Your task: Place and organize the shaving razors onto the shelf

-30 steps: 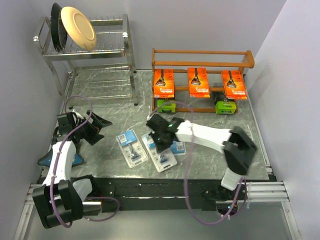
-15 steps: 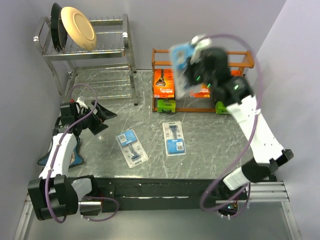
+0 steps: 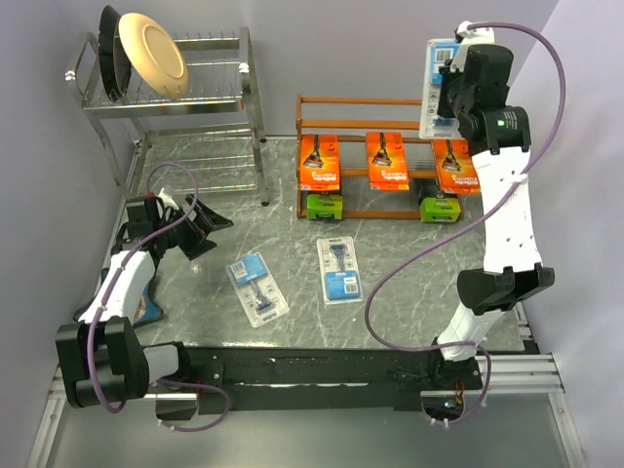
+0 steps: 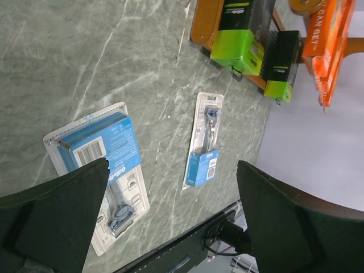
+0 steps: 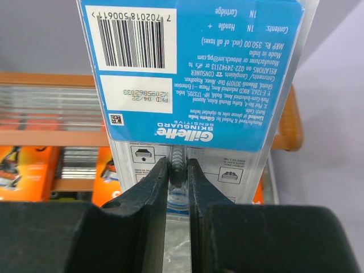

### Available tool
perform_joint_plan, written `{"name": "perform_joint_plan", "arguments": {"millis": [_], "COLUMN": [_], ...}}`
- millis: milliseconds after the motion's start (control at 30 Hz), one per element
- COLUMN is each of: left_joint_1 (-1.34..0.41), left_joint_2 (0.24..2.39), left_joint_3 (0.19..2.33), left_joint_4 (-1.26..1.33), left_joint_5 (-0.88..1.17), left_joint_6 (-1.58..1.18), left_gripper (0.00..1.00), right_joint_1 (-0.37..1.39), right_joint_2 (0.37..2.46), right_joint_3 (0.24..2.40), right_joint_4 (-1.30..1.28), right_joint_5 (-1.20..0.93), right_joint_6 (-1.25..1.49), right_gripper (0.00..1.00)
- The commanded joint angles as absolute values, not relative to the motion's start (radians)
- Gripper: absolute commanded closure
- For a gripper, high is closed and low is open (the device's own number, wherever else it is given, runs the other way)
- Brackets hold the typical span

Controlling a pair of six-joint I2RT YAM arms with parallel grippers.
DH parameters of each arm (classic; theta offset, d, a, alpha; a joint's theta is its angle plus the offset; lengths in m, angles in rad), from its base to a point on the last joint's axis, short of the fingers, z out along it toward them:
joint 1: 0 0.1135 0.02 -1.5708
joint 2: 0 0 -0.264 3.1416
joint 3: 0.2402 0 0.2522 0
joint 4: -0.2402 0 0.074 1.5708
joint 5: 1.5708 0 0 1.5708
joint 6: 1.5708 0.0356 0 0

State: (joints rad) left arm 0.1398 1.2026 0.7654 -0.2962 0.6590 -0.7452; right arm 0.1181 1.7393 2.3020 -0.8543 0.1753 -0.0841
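Observation:
My right gripper (image 3: 447,97) is shut on a pale blue-and-clear razor card (image 3: 439,86) and holds it upright, high above the right end of the wooden shelf (image 3: 390,100). The right wrist view shows the fingers pinching the card (image 5: 193,85) at the razor's handle, with the gripper (image 5: 177,170) in front of the shelf. Three orange packs (image 3: 387,160) stand on the middle tier. Two lime-green boxes (image 3: 325,206) sit on the bottom tier. Two more blue cards (image 3: 256,289) (image 3: 339,270) lie flat on the table. My left gripper (image 3: 205,229) is open and empty, left of them.
A chrome dish rack (image 3: 175,97) with plates (image 3: 151,51) stands at the back left. A blue star-shaped dish (image 3: 93,307) lies under my left arm. Grey walls close in the left, back and right sides.
My right gripper took one blue card off the table, carried it up and back, and now holds it above the shelf's right end. My left gripper shifted slightly.

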Motion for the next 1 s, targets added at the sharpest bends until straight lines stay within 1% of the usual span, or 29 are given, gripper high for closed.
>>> {"name": "perform_joint_plan", "arguments": {"millis": [0, 100, 167, 300, 467, 967], "left_joint_1": [0.135, 0.137, 0.135, 0.137, 0.135, 0.141], "left_joint_2": [1.187, 1.181, 1.172, 1.157, 1.135, 1.094], "left_joint_3": [0.729, 0.709, 0.696, 0.672, 0.657, 0.63], "left_joint_4": [-0.236, -0.226, -0.218, -0.206, -0.215, -0.224], "left_joint_5": [0.69, 0.686, 0.687, 0.684, 0.681, 0.675], "left_joint_6": [-0.753, -0.758, -0.762, -0.775, -0.769, -0.764], "left_gripper": [0.01, 0.01, 0.01, 0.01, 0.01, 0.01], "right_joint_1": [0.061, 0.035, 0.022, 0.02, 0.02, 0.017], "right_joint_2": [1.77, 1.795, 1.807, 1.833, 1.885, 1.954], "right_joint_3": [2.333, 2.318, 2.299, 2.313, 2.358, 2.327], "right_joint_4": [-0.83, -0.821, -0.796, -0.747, -0.732, -0.634], "right_joint_5": [0.175, 0.187, 0.186, 0.183, 0.187, 0.23], "right_joint_6": [-0.098, -0.101, -0.097, -0.101, -0.109, -0.135], "right_gripper": [1.0, 1.0, 0.98, 0.96, 0.95, 0.93]}}
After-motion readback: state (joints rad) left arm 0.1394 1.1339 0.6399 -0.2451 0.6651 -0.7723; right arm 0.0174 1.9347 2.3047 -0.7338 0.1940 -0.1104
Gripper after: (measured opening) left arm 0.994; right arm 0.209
